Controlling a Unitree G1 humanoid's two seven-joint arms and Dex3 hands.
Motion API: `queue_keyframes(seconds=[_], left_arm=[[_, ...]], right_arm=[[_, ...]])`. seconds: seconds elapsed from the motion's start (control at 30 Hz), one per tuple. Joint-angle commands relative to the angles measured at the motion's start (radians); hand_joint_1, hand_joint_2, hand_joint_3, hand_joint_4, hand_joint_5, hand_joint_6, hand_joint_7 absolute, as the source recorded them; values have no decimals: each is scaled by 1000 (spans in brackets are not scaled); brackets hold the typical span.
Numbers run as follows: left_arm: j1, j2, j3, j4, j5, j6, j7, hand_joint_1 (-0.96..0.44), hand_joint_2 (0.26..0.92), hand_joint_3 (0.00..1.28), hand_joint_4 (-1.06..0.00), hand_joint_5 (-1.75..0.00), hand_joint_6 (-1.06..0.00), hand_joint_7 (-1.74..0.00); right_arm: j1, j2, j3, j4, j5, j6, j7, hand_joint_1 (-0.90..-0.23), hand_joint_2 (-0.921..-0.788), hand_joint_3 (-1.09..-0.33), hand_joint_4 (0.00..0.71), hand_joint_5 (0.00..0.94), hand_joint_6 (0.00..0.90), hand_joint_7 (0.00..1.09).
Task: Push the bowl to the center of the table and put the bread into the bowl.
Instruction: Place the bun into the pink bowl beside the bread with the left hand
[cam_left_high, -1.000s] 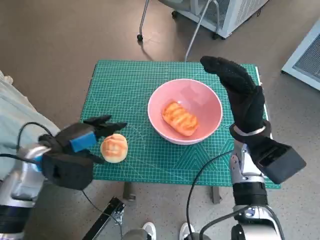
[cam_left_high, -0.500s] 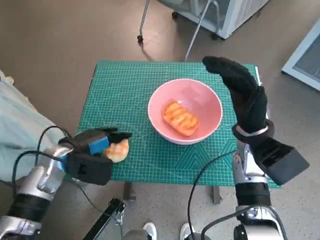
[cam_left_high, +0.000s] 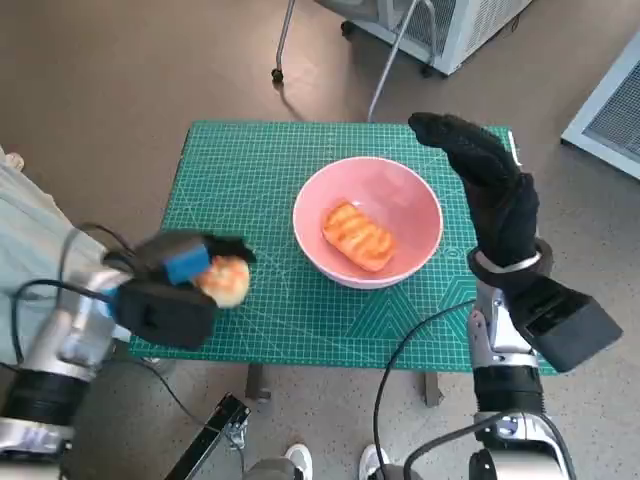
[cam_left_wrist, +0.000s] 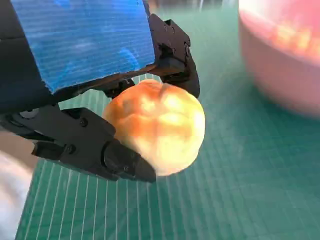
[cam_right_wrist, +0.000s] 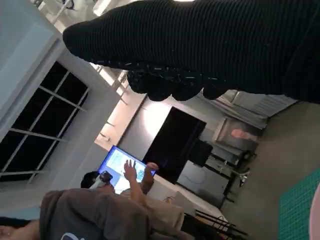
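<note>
**A:** Head view first: where is the bread that counts?

**B:** The round, golden bread roll (cam_left_high: 226, 281) is in the black left hand with blue tape over its back (cam_left_high: 170, 295), above the near left part of the green gridded cutting mat (cam_left_high: 250, 170) that covers the small table. The left wrist view shows the black fingers (cam_left_wrist: 120, 159) wrapped round it from both sides, so that hand is grasping the roll. I can't say for certain it is clear of the mat.

**A:** And the bowl?

**B:** The pink round bowl (cam_left_high: 395, 195) sits near the middle of the mat. An oblong, browned bread piece (cam_left_high: 358, 237) already lies inside, its long axis slanting from far left to near right.

**A:** Which way must the roll travel?

**B:** From the left hand the bowl lies toward the robot's right and a little farther away. The left hand is plainly the one to carry it. The roll must pass over the near left rim and would best land in the space beside the oblong piece.

**A:** The other hand?

**B:** The right hand in the black knitted glove (cam_left_high: 488, 190) is held high above the table, to the right of the bowl, fingers extended, holding nothing. It does not touch the rim.
</note>
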Motion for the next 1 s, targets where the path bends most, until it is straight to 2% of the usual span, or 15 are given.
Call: queue_keyframes(seconds=[0.03,0.2,0.37,0.63,0.8,0.93,0.97,1.0], left_arm=[[-48,15,56,-78,-41,1,18,2,919,122,-605,-1338,-608,-1104],[-116,-3,105,-168,-92,21,20,2,919,120,-604,-1313,-608,-1132],[-212,-47,113,-234,-113,49,34,1,920,117,-606,-1268,-601,-1183],[-330,-185,31,-246,-59,55,112,1,920,106,-617,-1205,-609,-1226],[-387,-249,-50,-124,1,-36,164,1,920,95,-620,-1173,-633,-1229],[-421,-296,-105,1,20,-87,172,0,920,94,-626,-1178,-625,-1225],[-425,-306,-124,25,25,-69,145,-1,921,109,-610,-1197,-608,-1240],[-429,-314,-138,43,29,-56,125,-123,921,198,-473,-1030,-516,-1357]], right_arm=[[21,-9,0,9,-3,8,9,-739,-921,-774,240,28,-1,873],[17,-12,-1,11,6,16,19,-740,-921,-775,238,29,-1,878],[11,-13,-2,15,12,25,28,-736,-921,-775,240,31,-1,880],[6,-15,-1,20,16,32,39,-733,-921,-777,236,33,-1,881],[11,-15,-1,14,23,38,49,-734,-921,-777,234,34,-1,881],[20,-13,2,0,27,42,54,-734,-921,-778,229,33,-1,884],[22,-15,1,-3,30,43,56,-735,-921,-777,228,33,-1,884],[23,-15,1,-5,31,44,58,-735,-921,-776,224,32,-1,884]])
